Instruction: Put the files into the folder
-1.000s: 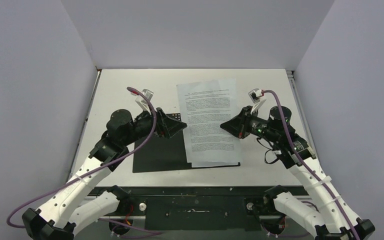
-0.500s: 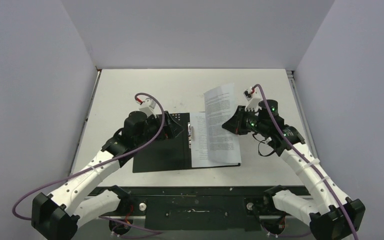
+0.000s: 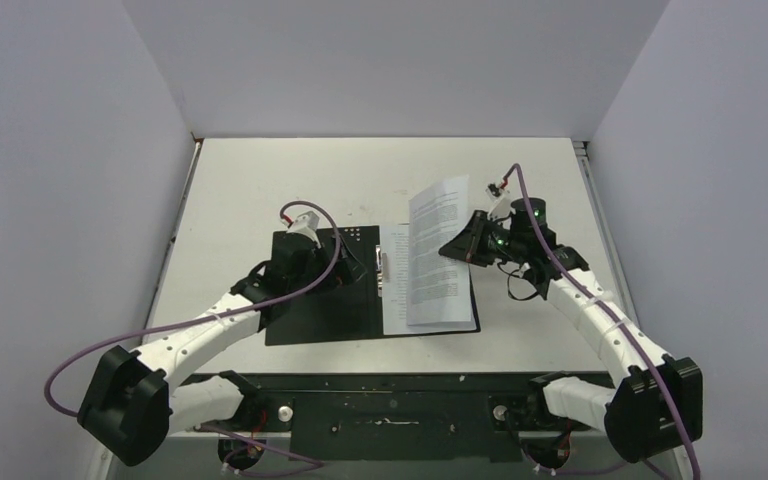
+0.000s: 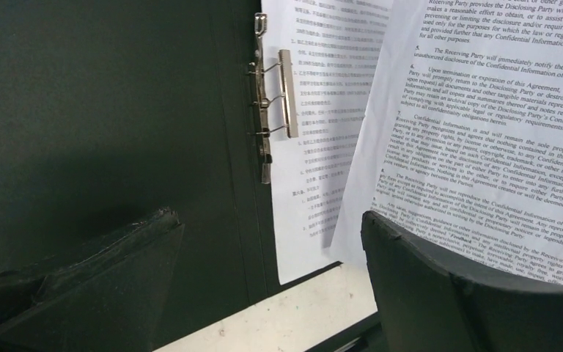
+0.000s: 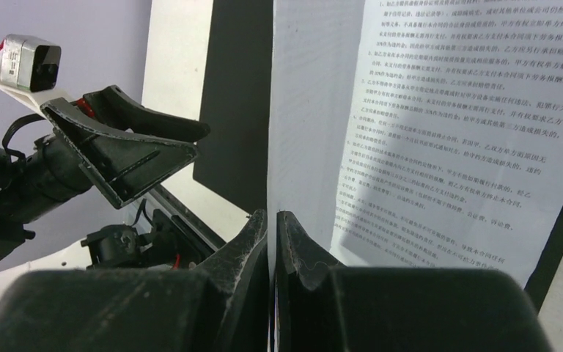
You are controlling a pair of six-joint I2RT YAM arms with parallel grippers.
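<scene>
Folder [image 3: 310,310] lies open on the surface [image 3: 260,180]; one sheet [image 3: 393,290] already lies flat in its right half beside the clip [image 4: 287,93]; right tool [image 5: 272,216] pinches a second sheet [image 3: 438,250] by its edge, tilted above the first, yet to be laid; left tool [image 3: 352,262] hovers wide apart.

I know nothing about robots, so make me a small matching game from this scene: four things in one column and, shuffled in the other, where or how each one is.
Things:
1. raised sheet
2. flat sheet
3. clip
4. left gripper

States:
A. open, above the folder
B. silver, between the folder's two halves
C. pinched at its edge by the right gripper
D. lying on the folder's right half

Pairs: 1-C, 2-D, 3-B, 4-A
</scene>
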